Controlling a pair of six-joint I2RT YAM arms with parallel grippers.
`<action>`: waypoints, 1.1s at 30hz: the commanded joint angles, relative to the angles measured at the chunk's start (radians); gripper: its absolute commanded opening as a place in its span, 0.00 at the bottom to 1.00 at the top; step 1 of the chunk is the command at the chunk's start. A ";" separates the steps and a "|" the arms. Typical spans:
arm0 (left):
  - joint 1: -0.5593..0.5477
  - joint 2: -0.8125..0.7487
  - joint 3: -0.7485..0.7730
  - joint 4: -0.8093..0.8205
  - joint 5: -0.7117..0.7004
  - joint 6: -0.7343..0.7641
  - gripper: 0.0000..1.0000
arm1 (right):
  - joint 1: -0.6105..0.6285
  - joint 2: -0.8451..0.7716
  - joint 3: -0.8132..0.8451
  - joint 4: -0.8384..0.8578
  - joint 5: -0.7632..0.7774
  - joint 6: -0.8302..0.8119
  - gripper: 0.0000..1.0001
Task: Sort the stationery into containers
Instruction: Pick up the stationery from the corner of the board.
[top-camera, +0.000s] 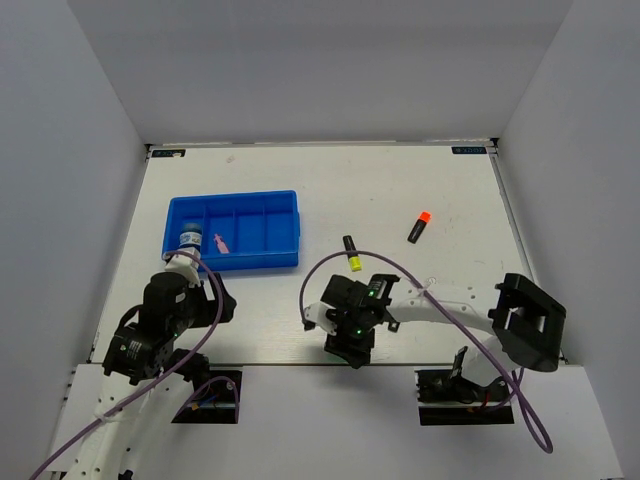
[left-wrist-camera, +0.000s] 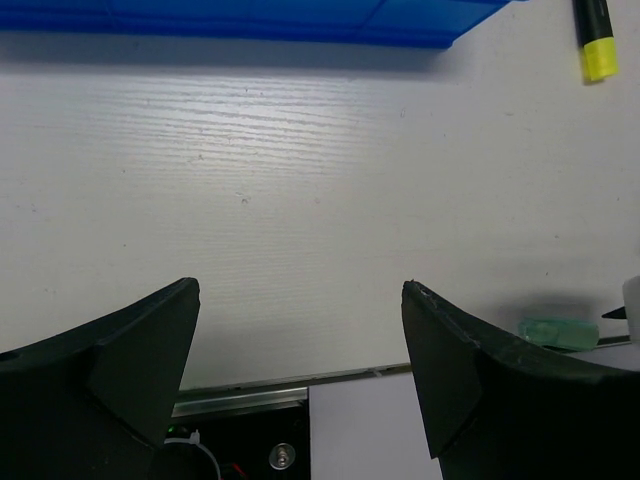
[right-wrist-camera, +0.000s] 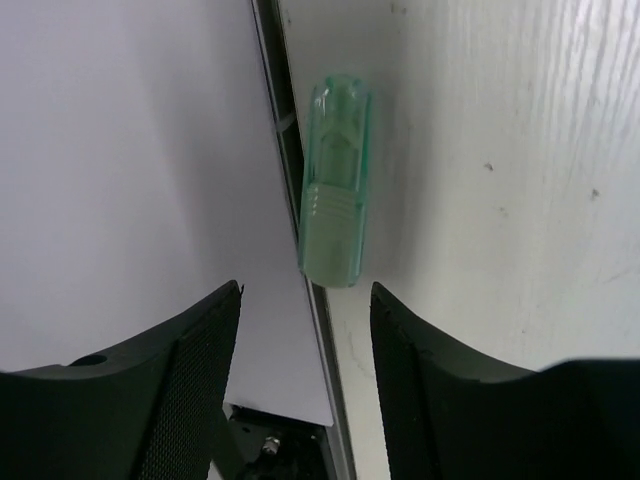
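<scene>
The blue divided tray (top-camera: 270, 205) sits at the back left, and its near wall shows in the left wrist view (left-wrist-camera: 250, 25). A blue-white cylinder (top-camera: 189, 240) and a pink stick (top-camera: 222, 243) lie in it. A yellow-capped highlighter (top-camera: 351, 254) (left-wrist-camera: 598, 40) and an orange-capped one (top-camera: 419, 227) lie on the table. A mint stick (right-wrist-camera: 335, 195) (left-wrist-camera: 558, 333) lies along the table's front rail. My right gripper (top-camera: 350, 345) (right-wrist-camera: 305, 290) is open and empty, its jaws just short of the stick's near end. My left gripper (top-camera: 215, 305) (left-wrist-camera: 300, 290) is open and empty above bare table in front of the tray.
The metal rail (right-wrist-camera: 285, 160) marks the table's front edge, with a white ledge (right-wrist-camera: 130, 150) beyond it. Both arm bases sit in cutouts (top-camera: 205, 395) at that ledge. White walls enclose the table on three sides.
</scene>
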 joint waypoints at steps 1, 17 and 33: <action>-0.002 -0.005 -0.005 -0.009 0.019 -0.009 0.91 | 0.050 0.027 0.017 0.063 0.081 -0.010 0.58; -0.002 -0.019 0.019 -0.031 0.013 -0.009 0.91 | 0.145 0.176 0.040 0.134 0.346 0.021 0.64; -0.002 -0.007 0.105 -0.063 0.019 0.002 0.91 | 0.145 0.298 0.048 0.155 0.351 0.029 0.52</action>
